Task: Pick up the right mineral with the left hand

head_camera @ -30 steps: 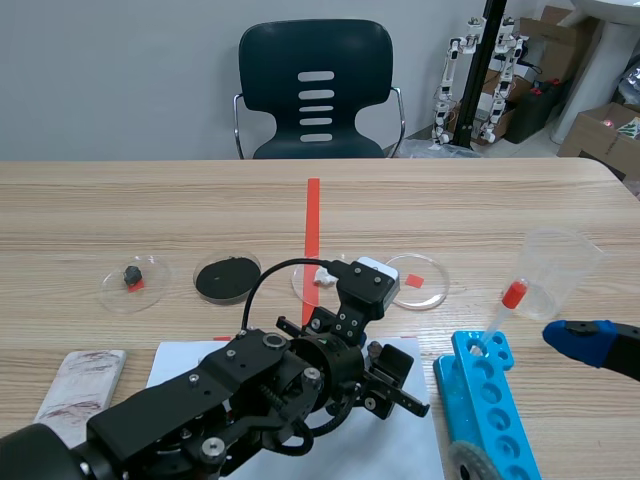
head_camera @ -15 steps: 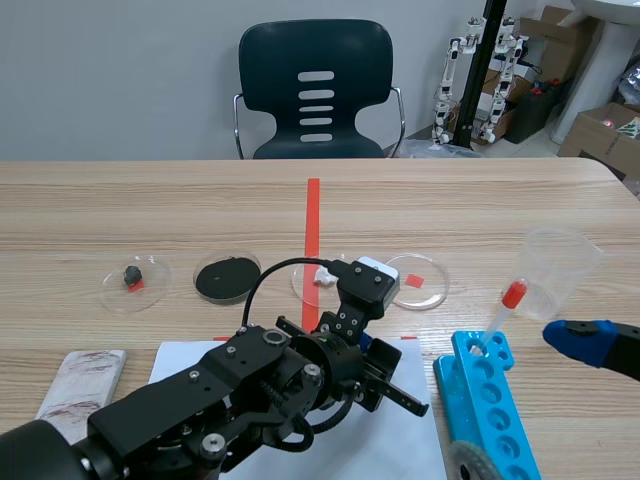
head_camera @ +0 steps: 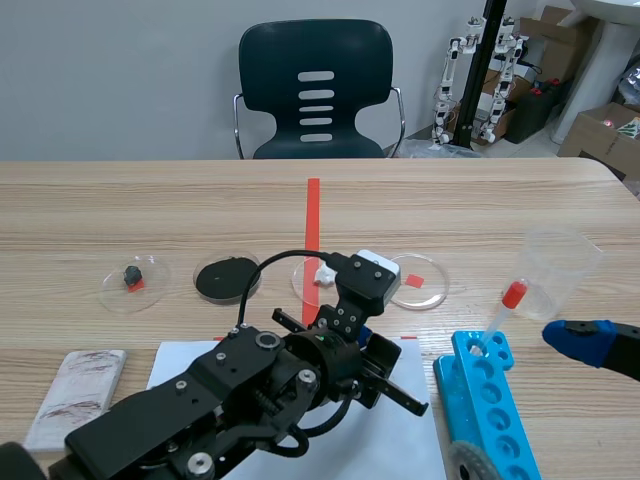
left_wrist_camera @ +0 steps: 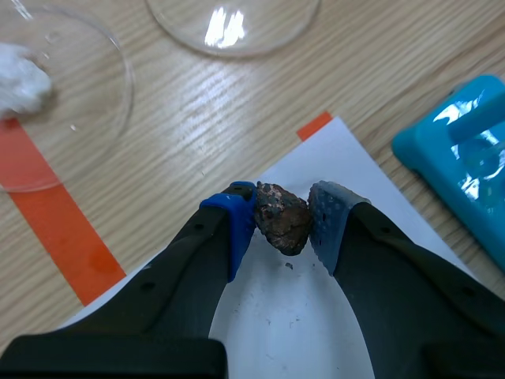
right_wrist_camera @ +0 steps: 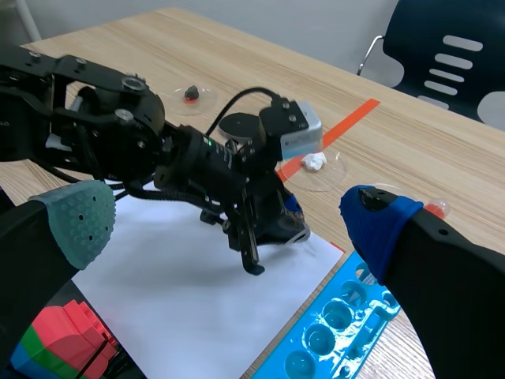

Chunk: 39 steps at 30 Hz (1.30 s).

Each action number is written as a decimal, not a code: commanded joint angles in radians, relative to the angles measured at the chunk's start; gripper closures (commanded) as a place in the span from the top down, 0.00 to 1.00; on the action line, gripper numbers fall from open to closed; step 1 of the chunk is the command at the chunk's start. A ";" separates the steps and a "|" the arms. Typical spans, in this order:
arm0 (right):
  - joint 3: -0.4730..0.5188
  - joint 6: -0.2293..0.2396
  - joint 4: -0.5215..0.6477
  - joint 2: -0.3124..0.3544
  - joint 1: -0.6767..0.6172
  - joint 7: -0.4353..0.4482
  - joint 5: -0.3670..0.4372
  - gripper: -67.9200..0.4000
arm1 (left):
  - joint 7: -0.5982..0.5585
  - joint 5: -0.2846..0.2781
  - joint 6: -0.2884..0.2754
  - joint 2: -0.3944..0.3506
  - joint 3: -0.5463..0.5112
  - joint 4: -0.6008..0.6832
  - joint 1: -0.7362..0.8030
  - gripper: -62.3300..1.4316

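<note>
A dark brown lumpy mineral [left_wrist_camera: 282, 218] is pressed between the blue pads of my left gripper [left_wrist_camera: 283, 221], which is shut on it just above the far right corner of the white paper sheet [left_wrist_camera: 292, 316]. In the scene view the left gripper [head_camera: 368, 352] sits low at the middle of the table and the mineral is hidden behind it. My right gripper [right_wrist_camera: 229, 217] stands open, raised off the table at the right, with nothing between its fingers; one blue fingertip [head_camera: 578, 341] shows in the scene view.
Petri dishes line the table: one with a black lump [head_camera: 131, 274], a black disc [head_camera: 227, 277], one with white bits [left_wrist_camera: 20, 79], an empty one [head_camera: 421, 280]. A blue tube rack [head_camera: 488, 390], a red-capped tube [head_camera: 503, 305], a plastic cup [head_camera: 556, 266] and a white streaked tile lie nearby.
The left gripper has risen slightly over the paper's far right corner. The right gripper has not moved.
</note>
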 commanded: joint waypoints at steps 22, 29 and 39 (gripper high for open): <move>0.003 0.000 0.021 0.000 0.009 0.016 0.004 0.87 | -0.198 0.005 -0.214 -0.327 -0.370 0.694 0.486 0.18; 0.003 0.000 0.021 0.000 0.009 0.016 0.004 0.87 | -0.252 0.088 -0.282 -0.332 -0.542 0.863 0.691 0.18; 0.003 0.000 0.021 0.000 0.009 0.016 0.004 0.87 | -0.430 0.163 -0.284 -0.332 -0.650 0.977 0.946 0.18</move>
